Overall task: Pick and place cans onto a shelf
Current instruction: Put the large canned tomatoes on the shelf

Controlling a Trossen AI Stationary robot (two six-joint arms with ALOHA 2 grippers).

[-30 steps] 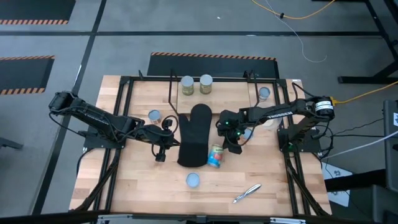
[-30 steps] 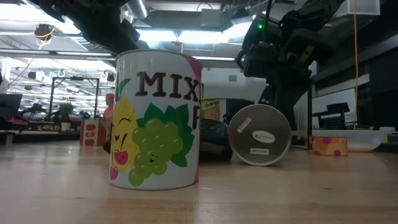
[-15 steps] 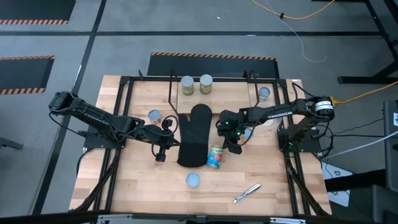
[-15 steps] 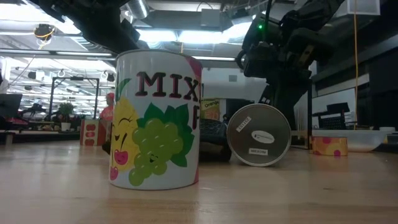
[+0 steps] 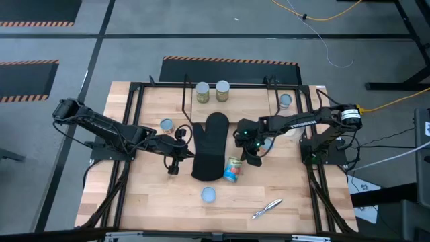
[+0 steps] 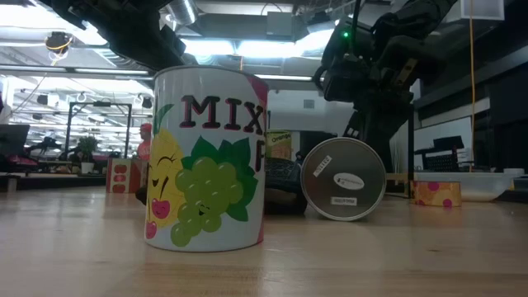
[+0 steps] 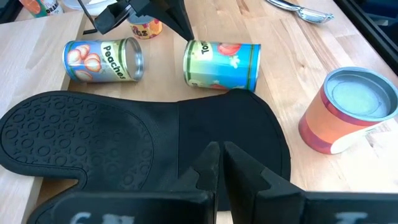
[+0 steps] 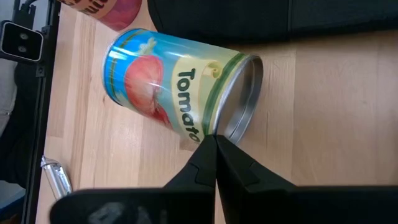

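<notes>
A tomato can [image 5: 233, 169] lies on its side right of a black oven mitt [image 5: 209, 146]; its silvery end [image 6: 342, 190] faces the low view. My right gripper [image 5: 250, 158] is shut just behind that can [image 8: 180, 87]. My left gripper [image 5: 183, 153] is shut and hovers at the mitt's [image 7: 137, 130] left edge, touching nothing. An upright mixed-fruit can [image 5: 209, 195] stands near the front edge. A peach can [image 7: 102, 60] lies by the right arm. Two cans [image 5: 202, 91] [image 5: 222, 89] stand on the shelf [image 5: 248, 101] at the far side. My right gripper's shut fingertips [image 8: 212, 149] come slanting down from the far right at the rim of the tomato can's silvery end [image 8: 231, 127]. The can lies on its side on the table. Whether the tips touch the rim I cannot tell.
A small can [image 5: 166, 125] stands left of the mitt, and another [image 5: 285, 101] at the far right by the shelf. A silvery pen-like item [image 5: 267, 208] lies near the front right. The black table frame [image 5: 127, 168] runs along both sides.
</notes>
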